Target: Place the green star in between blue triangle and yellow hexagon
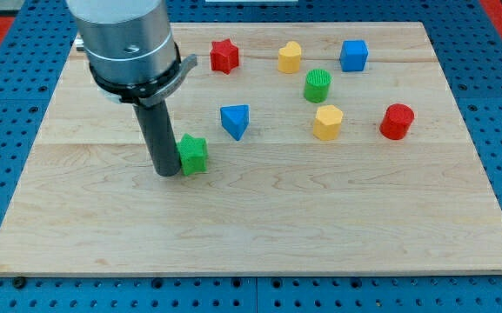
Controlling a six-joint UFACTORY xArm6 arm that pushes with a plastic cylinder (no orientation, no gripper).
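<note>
Pushing green star (194, 154) with my tip (168, 172), touching its left side; no gripper here, nothing grasped. Star sits lower-left of blue triangle (235, 121). Steer push rightward under triangle, then up into gap before yellow hexagon (327, 123); avoid nudging either.

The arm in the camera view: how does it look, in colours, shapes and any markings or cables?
It ends in a wide, shiny silver metal cylinder with a black ring around its lower edge and a small grey tab sticking out on the view's right. Below hangs a straight dark rod, narrower than the cylinder; my tip is its blunt lower end. No cables or markings show.
</note>
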